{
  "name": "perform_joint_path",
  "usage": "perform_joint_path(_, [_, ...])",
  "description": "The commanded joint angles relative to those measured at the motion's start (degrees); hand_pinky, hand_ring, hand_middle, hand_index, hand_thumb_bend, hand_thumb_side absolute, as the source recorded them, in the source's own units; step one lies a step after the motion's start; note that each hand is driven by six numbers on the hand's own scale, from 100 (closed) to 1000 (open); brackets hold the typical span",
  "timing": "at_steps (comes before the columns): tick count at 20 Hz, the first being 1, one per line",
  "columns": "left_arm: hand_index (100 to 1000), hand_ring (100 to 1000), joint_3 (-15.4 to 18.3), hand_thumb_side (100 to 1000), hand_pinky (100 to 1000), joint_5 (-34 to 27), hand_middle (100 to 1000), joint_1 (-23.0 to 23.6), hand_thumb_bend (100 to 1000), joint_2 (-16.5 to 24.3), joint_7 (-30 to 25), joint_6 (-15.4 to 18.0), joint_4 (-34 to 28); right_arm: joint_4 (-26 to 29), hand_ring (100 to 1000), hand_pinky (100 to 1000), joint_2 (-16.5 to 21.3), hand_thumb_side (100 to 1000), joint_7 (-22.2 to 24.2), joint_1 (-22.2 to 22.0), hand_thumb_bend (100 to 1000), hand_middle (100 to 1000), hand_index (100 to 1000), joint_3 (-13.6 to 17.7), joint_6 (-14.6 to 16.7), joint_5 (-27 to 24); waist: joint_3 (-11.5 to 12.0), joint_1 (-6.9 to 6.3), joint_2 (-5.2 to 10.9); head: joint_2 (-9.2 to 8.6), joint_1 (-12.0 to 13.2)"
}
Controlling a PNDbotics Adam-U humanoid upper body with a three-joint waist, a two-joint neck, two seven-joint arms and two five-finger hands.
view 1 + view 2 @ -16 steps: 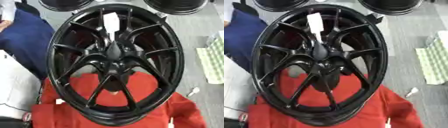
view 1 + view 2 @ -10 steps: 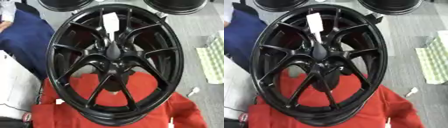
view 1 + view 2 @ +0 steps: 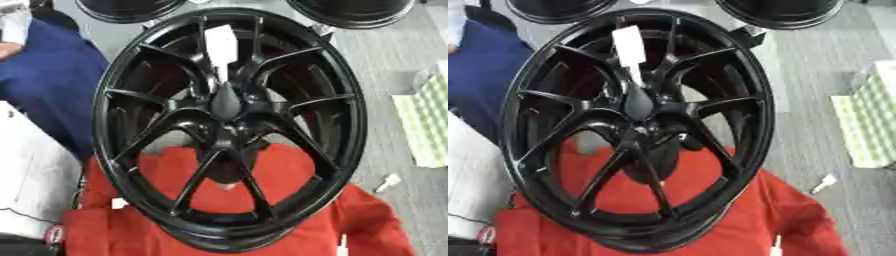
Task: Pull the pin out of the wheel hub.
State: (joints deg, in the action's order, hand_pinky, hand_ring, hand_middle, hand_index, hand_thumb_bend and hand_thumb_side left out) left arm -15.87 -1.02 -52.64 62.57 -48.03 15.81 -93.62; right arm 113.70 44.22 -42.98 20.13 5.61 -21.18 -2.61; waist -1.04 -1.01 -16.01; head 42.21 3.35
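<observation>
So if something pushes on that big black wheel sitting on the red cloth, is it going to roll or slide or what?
The black wheel looks like a rigid metal casting, so probably heavy and stiff. It seems to lie tilted on the red cloth rather than standing on its rim, so rolling seems unlikely; it might rock instead. The cloth looks soft and could bunch or slip beneath it if shoved.

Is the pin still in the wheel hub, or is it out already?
Seemingly in: a dark tapered pin stands at the centre of the black wheel. Its seating is hidden. No robot hand shows in either view.
</observation>
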Motion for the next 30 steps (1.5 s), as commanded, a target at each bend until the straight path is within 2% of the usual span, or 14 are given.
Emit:
perform_joint_path(1, [845, 806, -0.8, 368, 851, 0.5, 741, -2.1, 100, 0.1, -3.9, 4.9, 0.5, 0.9, 569, 714, 1.1, 203, -9.0, 0.7, 100, 511, 658, 0.4, -8.4, 0.3, -0.1, -0.07, 0.89, -0.7, -0.2])
perform_joint_path(11, [861, 831, -6.1, 223, 867, 2.5, 773, -7.9, 100, -6.0, -3.9, 9.0, 6.3, 0.9, 567, 714, 0.5, 211, -9.0, 0.9, 100, 510, 657, 0.3, -8.2, 0.1, -0.7, -0.1, 0.73, -1.37, 0.0])
perform_joint_path(12, [861, 831, -6.6, 232, 867, 2.7, 773, -8.4, 100, -6.6, -3.9, 9.4, 6.9, 0.9, 567, 714, 0.4, 212, -9.0, 0.9, 100, 509, 657, 0.3, -8.1, 0.0, -0.7, -0.11, 0.65, -1.44, 0.0])
perform_joint_path(15, [867, 826, -7.6, 380, 862, 3.1, 766, -10.0, 100, -8.5, -3.9, 9.9, 8.9, 0.9, 566, 713, 0.2, 214, -9.0, 0.9, 100, 509, 657, 0.5, -8.0, -0.2, -0.9, -0.13, 0.41, -1.57, -0.1])
perform_joint_path(20, [867, 832, -9.5, 497, 866, 5.4, 763, -12.5, 100, -10.6, -3.9, 7.1, 11.4, 0.9, 565, 713, 0.0, 219, -9.0, 0.9, 100, 508, 656, 0.5, -7.8, -0.5, -1.0, -0.18, 0.07, -1.4, 0.0])
perform_joint_path(22, [864, 840, -9.7, 504, 871, 6.5, 761, -13.4, 100, -11.3, -3.9, 5.0, 12.0, 0.9, 564, 713, -0.1, 222, -9.0, 1.0, 100, 507, 655, 0.6, -7.6, -0.6, -0.9, -0.24, -0.03, -1.3, 0.0])
perform_joint_path(24, [870, 854, -10.1, 542, 883, 7.9, 770, -14.1, 142, -12.1, -3.6, 2.6, 12.3, 0.9, 564, 713, -0.2, 223, -9.0, 1.1, 100, 507, 655, 0.5, -7.6, -0.7, -0.9, -0.3, -0.11, -1.31, 0.1])
perform_joint_path(29, [887, 885, -11.7, 784, 908, 11.3, 794, -15.5, 308, -13.8, -3.9, -0.9, 12.9, 0.9, 563, 713, -0.3, 229, -9.0, 1.2, 100, 507, 654, 0.5, -7.4, -0.9, -1.1, -0.37, -0.21, -1.12, 0.3])
perform_joint_path(30, [886, 886, -12.2, 804, 909, 12.0, 793, -15.8, 332, -14.2, -3.9, -1.3, 13.2, 0.9, 562, 712, -0.4, 230, -9.0, 1.2, 100, 506, 654, 0.5, -7.4, -0.9, -1.1, -0.38, -0.21, -1.08, 0.4])
